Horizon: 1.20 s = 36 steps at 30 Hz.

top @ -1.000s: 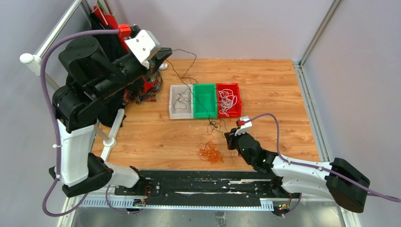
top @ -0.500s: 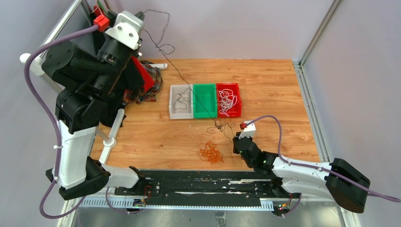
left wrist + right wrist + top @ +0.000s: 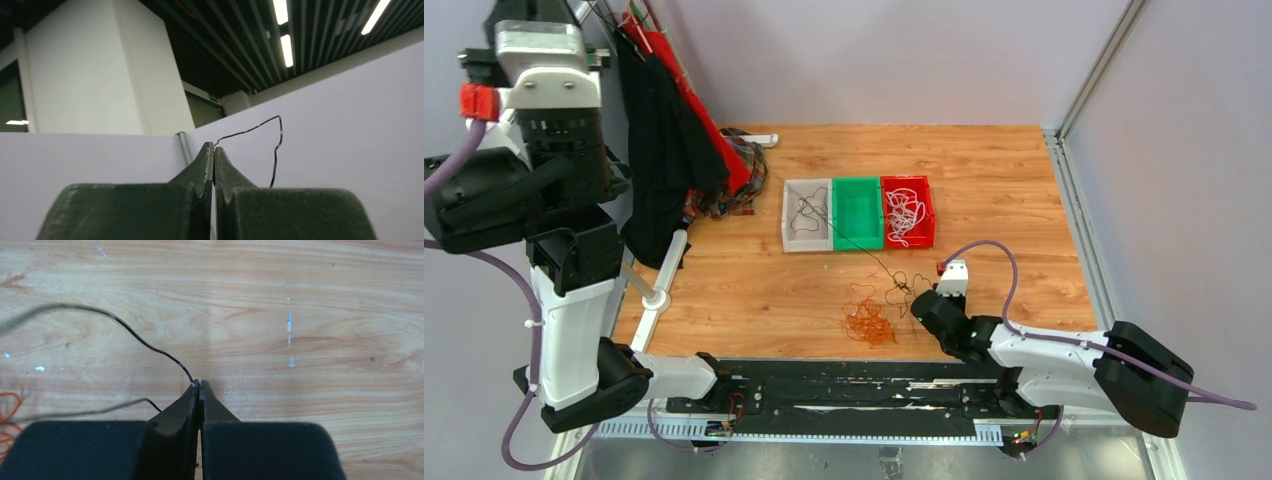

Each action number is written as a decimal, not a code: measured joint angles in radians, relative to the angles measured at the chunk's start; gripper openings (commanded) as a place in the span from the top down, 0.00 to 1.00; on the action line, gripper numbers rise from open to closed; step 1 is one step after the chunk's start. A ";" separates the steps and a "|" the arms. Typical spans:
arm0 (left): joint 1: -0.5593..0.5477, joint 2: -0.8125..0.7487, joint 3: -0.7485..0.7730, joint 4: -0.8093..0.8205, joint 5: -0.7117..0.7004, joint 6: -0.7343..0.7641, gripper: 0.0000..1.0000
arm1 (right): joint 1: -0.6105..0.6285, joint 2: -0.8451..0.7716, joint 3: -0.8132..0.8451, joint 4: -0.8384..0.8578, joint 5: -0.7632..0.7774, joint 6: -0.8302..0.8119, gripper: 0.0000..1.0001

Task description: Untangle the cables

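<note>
Lifted higher and further left than a second ago, the left gripper has its jaws closed on a thin black cable. Nearest the arm bases, the right gripper pinches that cable low over the wooden table, beside an orange tangle. Beyond sit the grey bin, green bin and red bin, the last holding white cables.

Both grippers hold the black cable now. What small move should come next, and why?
Probably draw the right gripper slightly to the right, away from the orange cables. Both it and the left gripper are shut on the black cable, whose loose loops lie close beside those orange cables; a small pull may separate them.
</note>
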 measured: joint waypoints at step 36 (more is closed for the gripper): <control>0.000 -0.361 -0.668 -0.173 0.306 0.183 1.00 | -0.277 -0.326 0.004 -0.048 -0.219 0.047 1.00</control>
